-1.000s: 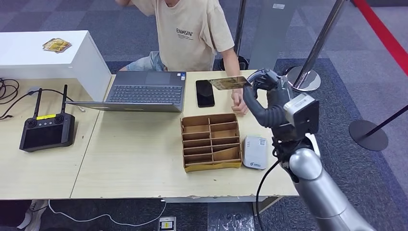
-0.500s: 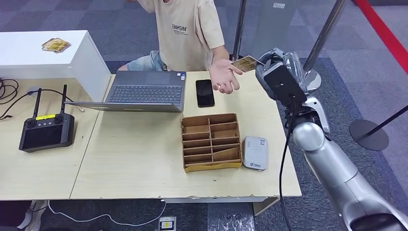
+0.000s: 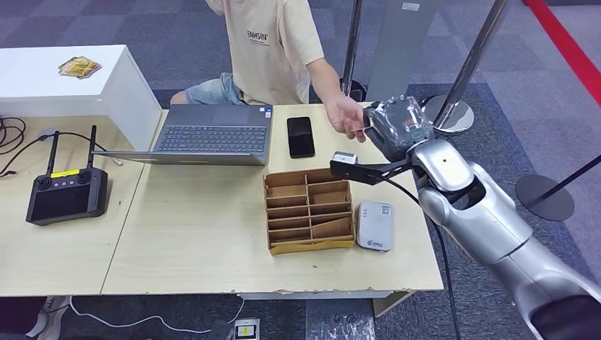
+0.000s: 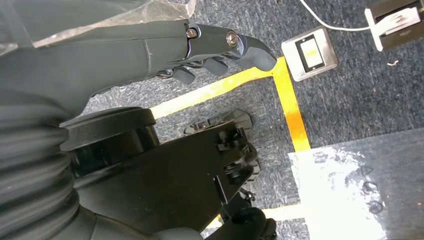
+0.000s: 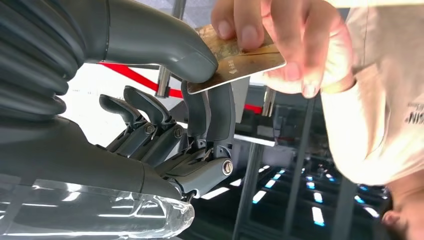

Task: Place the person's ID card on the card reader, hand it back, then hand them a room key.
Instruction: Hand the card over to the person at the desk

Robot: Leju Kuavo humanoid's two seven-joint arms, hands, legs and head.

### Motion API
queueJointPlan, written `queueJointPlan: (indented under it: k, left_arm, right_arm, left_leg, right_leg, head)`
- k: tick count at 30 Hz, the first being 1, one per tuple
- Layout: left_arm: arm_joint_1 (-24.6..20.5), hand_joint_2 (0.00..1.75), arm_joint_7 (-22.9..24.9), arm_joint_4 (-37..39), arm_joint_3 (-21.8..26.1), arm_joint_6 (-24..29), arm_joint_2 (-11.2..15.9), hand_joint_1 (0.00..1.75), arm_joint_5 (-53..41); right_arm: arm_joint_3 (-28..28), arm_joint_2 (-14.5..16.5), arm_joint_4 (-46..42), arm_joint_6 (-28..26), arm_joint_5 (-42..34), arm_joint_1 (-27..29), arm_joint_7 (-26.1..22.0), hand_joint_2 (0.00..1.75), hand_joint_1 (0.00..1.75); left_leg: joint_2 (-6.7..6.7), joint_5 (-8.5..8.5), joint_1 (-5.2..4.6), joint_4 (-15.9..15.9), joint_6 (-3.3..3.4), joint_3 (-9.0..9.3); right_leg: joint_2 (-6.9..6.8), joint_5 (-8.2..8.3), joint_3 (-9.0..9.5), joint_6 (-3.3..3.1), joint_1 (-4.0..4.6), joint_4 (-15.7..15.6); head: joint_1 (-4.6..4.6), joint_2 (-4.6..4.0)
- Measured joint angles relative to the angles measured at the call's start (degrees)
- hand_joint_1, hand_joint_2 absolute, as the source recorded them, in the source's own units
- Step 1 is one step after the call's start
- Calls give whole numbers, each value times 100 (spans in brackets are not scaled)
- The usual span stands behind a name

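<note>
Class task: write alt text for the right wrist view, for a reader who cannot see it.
Close up, the robot's right hand pinches a gold card between its grey thumb and a dark finger while a person's hand grips the card's other end. The person's beige shirt is beside it.

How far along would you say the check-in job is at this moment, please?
In hand: the right robot hand pinches the gold card while the person's hand grips its other end, so a handover is under way. Whether the reader step is done cannot be told; nothing lies on the white card reader. Left: releasing the card and handing over a room key. The left robot hand hangs over the floor, holding nothing.
</note>
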Motion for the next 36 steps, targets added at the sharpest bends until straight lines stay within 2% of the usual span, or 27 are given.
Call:
queueJointPlan:
  k: [5, 6, 9, 10, 11, 15, 21, 26, 31, 36]
  left_arm:
    - [18, 175, -25, 0, 0, -39, 23, 0, -21]
    - [23, 175, -38, 1, 0, -31, 33, 0, -25]
    - [34, 175, -62, 2, 0, -5, 60, 0, -45]
    - [38, 175, -66, 2, 0, 0, 67, 0, -55]
    - [41, 175, -68, 2, 0, 6, 73, 0, -68]
    - [45, 175, -69, 2, 0, 46, 83, 0, -120]
    - [50, 175, -92, 2, 0, 102, 90, 0, -130]
    - [122, 175, -66, 5, 0, 163, 93, 0, -75]
    - [160, 175, 37, 12, 1, 270, 99, 0, 21]
    - [186, 175, 33, 24, 19, 413, 120, 0, 150]
  right_arm:
    - [193, 20, 191, -190, -60, -10, -79, 175, 175]
    - [222, 26, 221, -226, -79, -9, -82, 175, 145]
    - [295, 33, 298, -273, -116, -9, -86, 175, 14]
    - [313, 33, 317, -278, -132, -8, -87, 175, 0]
    - [327, 34, 332, -286, -160, -7, -86, 175, 0]
    - [339, 34, 343, -339, -286, 1, -70, 0, 0]
    - [281, 34, 139, -609, -522, 94, 38, 0, 0]
    - [-71, 56, -364, -1708, -1270, 587, 44, 0, 0]
    - [-624, 133, -1178, -2612, -2498, 1313, -342, 0, 0]
    - [-1154, 143, -2181, -2526, -4283, 2146, -1010, 0, 0]
  left_leg:
    - [0, 0, 0, 0, 0, -2]
    - [0, 0, 0, 0, 0, -2]
    - [0, 0, 0, 0, 0, -2]
    - [0, 0, 0, 0, 0, -2]
    - [0, 0, 1, 0, 0, -2]
    - [0, 0, 1, 0, 0, 0]
    - [0, 0, 2, 1, 0, 2]
    - [-2, 0, 2, 1, 0, 4]
    - [-5, 0, 2, 3, 0, 7]
    - [-5, 0, 3, 4, 0, 11]
  right_leg:
    - [0, -4, -1, 1, 0, 1]
    - [0, -5, -1, 1, 0, 1]
    - [0, -6, -2, 2, -1, 1]
    - [0, -7, -2, 2, -1, 1]
    - [0, -7, -2, 2, -1, 1]
    - [0, -7, -3, 2, -1, 1]
    - [0, -7, -2, 2, -2, 1]
    - [0, -7, 0, 1, -2, 0]
    - [0, -9, 1, 1, -4, -3]
    - [0, -13, 4, -1, -3, -6]
  head:
    - [0, 1]
    - [0, 1]
    - [0, 1]
    - [1, 0]
    - [0, 0]
    - [0, 0]
    - [0, 1]
    - [-1, 1]
    - [-1, 1]
    - [0, 1]
